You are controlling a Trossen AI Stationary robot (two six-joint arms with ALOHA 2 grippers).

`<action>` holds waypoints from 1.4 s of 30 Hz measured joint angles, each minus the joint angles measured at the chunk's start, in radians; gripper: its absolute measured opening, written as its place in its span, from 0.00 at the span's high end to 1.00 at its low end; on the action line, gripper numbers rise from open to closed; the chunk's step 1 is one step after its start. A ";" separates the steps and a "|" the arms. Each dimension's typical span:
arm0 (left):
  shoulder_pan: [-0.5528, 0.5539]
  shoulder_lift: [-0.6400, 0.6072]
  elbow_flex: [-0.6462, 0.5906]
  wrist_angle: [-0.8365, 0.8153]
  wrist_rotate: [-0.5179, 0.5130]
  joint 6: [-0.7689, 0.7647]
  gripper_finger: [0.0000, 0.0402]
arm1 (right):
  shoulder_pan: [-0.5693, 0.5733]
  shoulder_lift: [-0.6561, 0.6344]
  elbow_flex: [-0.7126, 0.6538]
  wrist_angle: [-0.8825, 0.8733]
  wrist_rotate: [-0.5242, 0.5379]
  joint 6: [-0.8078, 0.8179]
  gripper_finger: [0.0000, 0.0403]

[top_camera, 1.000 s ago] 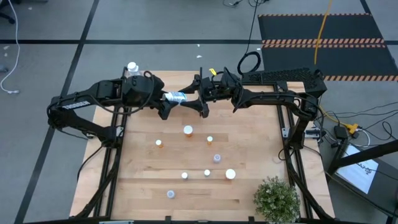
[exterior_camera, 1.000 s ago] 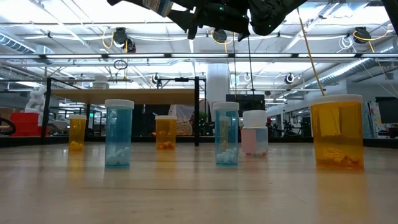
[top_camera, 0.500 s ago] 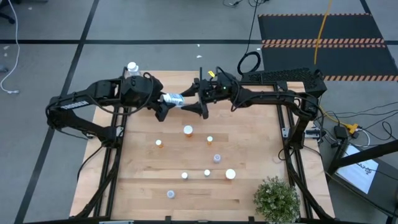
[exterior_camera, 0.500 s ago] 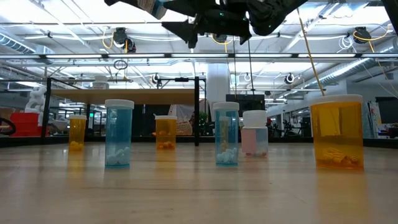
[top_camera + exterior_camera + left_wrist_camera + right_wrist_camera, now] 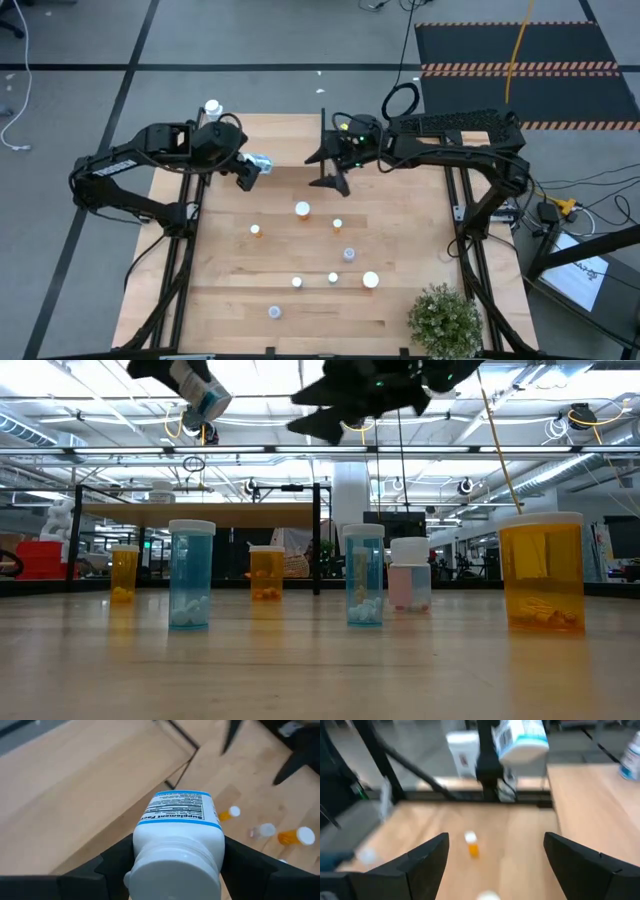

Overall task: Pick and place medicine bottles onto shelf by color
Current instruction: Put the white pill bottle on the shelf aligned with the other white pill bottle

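My left gripper (image 5: 250, 172) is shut on a white bottle with a blue-edged label (image 5: 261, 162), high above the table's far left part; the bottle also shows in the low view (image 5: 205, 400). My right gripper (image 5: 332, 170) hangs open and empty to the bottle's right, its fingers wide apart in the right wrist view (image 5: 495, 865). The shelf (image 5: 200, 515) stands at the table's far edge. Several small orange and pale bottles stand on the tabletop, among them an orange one (image 5: 302, 210). My left gripper pinches the white bottle between its two fingers (image 5: 112, 867), on the body's two sides just past the cap (image 5: 145, 840). The bottle lies along the fingers, cap toward the wrist and base pointing away. It is lifted clear and tilted in the low view.
Another white bottle (image 5: 212, 108) stands at the table's far left corner. A green potted plant (image 5: 443, 320) stands at the near right corner. Small bottles dot the table's middle and near part (image 5: 349, 254). The shelf's black upright (image 5: 322, 120) stands between the two grippers.
My left gripper has carried the white bottle toward the table's left edge, away from my right gripper, and the bottle has tipped. My right gripper has drawn back a little toward the right and stands apart from the bottle.
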 joint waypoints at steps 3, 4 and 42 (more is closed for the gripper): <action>0.032 -0.003 0.000 -0.015 0.008 -0.042 0.39 | -0.001 -0.069 0.000 -0.178 0.097 -0.116 0.20; 0.048 -0.003 0.000 -0.024 0.013 -0.050 0.39 | -0.001 -0.091 0.000 -0.233 0.132 -0.142 0.20; 0.755 0.283 0.001 -0.322 -0.012 0.104 0.39 | -0.002 -0.558 -0.447 0.070 0.314 -0.187 0.20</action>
